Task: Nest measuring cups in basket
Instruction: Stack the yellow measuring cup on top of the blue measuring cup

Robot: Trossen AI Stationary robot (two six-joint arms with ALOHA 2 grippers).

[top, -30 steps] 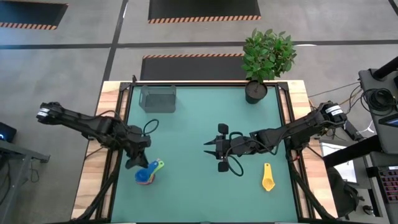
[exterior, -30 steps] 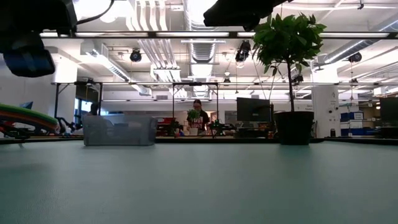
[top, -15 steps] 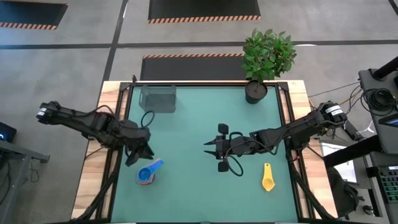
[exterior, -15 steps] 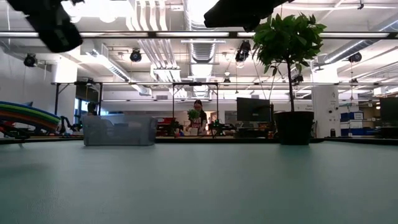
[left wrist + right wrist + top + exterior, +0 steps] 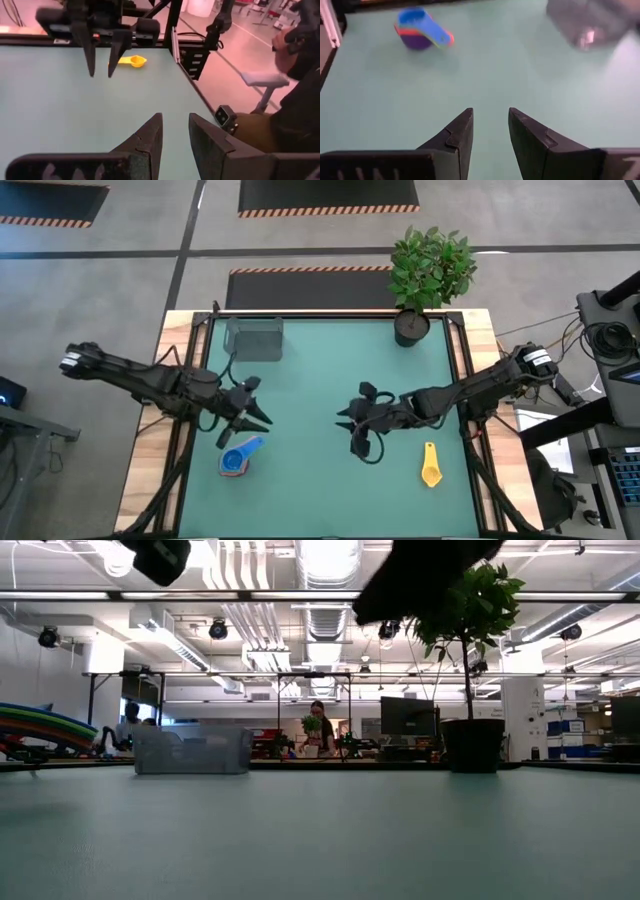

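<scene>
A nested stack of measuring cups, blue on top, rests on its base on the green mat near the table's left side; the right wrist view shows the stack too. A yellow cup lies alone near the right edge and also shows in the left wrist view. The grey see-through basket stands at the far left. My left gripper hovers just beyond the stack, open and holding nothing, pointing toward the table's right. My right gripper hangs open over the middle, facing it.
A potted plant stands at the table's far right corner. The table's black frame runs along the mat's edges. The bare green mat lies between the stack and the yellow cup. A person shows far off in the room.
My left gripper has risen from above the stack and gone toward the far and right edges, tipping from pointing down to nearly level. My right gripper has sunk a little and tipped further downward. The stack stays on the mat.
</scene>
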